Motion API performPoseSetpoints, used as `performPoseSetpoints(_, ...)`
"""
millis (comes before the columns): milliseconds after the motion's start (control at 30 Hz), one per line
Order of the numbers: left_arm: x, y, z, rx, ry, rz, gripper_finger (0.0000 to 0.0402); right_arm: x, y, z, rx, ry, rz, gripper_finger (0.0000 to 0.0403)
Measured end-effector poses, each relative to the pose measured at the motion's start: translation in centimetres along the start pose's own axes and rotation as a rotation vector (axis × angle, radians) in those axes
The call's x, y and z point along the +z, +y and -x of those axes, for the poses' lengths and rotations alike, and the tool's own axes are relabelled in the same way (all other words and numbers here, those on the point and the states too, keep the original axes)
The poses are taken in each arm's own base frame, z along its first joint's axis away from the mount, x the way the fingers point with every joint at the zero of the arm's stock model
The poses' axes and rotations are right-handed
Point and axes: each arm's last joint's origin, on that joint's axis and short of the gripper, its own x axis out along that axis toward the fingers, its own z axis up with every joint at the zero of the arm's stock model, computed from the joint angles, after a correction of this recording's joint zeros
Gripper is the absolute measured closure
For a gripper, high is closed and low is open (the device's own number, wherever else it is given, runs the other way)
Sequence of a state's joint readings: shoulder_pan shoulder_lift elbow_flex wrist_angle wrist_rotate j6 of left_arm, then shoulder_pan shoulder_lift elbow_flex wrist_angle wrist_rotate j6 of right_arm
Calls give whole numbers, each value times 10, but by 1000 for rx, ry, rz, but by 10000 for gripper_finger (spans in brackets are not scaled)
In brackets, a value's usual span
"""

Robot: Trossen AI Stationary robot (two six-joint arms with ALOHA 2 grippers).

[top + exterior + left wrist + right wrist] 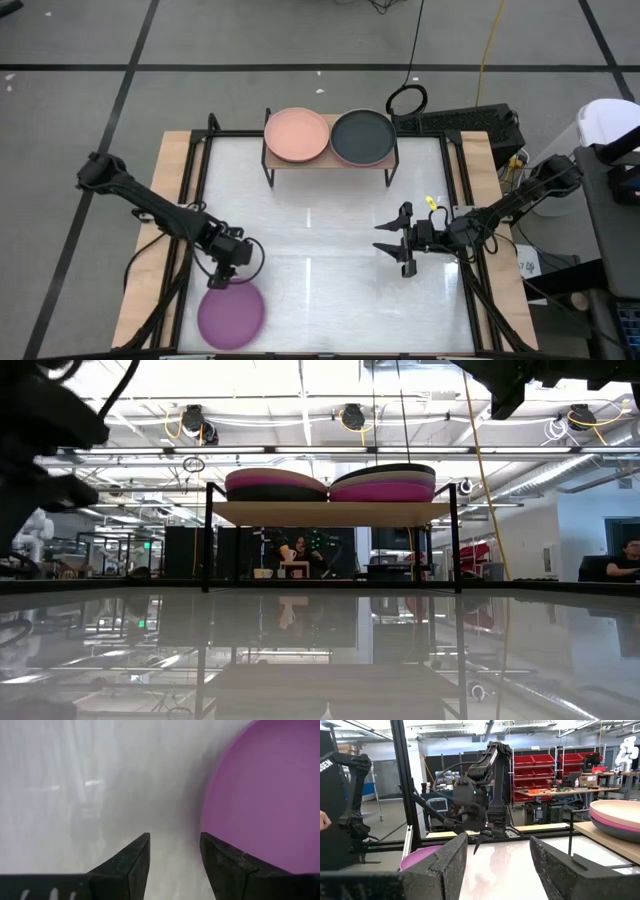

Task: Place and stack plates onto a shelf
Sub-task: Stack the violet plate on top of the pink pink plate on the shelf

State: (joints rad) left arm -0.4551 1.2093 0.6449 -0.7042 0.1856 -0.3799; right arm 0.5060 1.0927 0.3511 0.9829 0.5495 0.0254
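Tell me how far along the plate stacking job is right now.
Mostly done: two stacks sit on the shelf, one topped by a peach plate, the other by a black plate. In hand: nothing is gripped; the left tool hangs open at the edge of the purple plate on the table. Left: grasp that plate and stack it. The right tool waits open over the table.

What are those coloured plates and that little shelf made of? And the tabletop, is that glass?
The purple plate looks like matte plastic or silicone: flat even colour, no glare, though the look leaves it open. The shelf has a pale wood-like board on thin black legs, probably metal. The tabletop is white and glossy, mirroring the shelf and ceiling lights in the low view; it could be laminate or glass.
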Motion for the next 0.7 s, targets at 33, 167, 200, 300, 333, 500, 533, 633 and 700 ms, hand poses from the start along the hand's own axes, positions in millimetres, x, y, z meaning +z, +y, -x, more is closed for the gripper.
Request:
performPoseSetpoints(33, 0, -2, 2, -11, -22, 2, 225, 0, 0, 0, 0, 0, 0, 206)
performPoseSetpoints(167, -1, -9, 2, -29, -31, -4, 225, 0, 0, 0, 0, 0, -8, 206)
performPoseSetpoints(200, -2, -12, 1, -31, -27, -8, 225, 0, 0, 0, 0, 2, -12, 206)
performPoseSetpoints(300, 0, -18, -6, -44, -28, -17, 225, -2, 0, 0, 0, 15, -7, 206)
performPoseSetpoints(333, 1, -20, -8, -48, -31, -27, 225, -2, 0, 0, -1, 20, -8, 206)
performPoseSetpoints(500, 3, -27, -19, -55, -27, -54, 225, -3, 0, 0, -2, 30, -23, 206)
performPoseSetpoints(533, 4, -28, -21, -55, -26, -58, 225, -3, 0, 0, -1, 30, -23, 206)
performPoseSetpoints(633, 4, -26, -25, -26, -17, -55, 225, -3, 0, 0, -2, 30, -23, 206)
performPoseSetpoints(700, 5, -25, -26, 7, -27, -53, 225, -3, 0, 0, -1, 30, -23, 206)
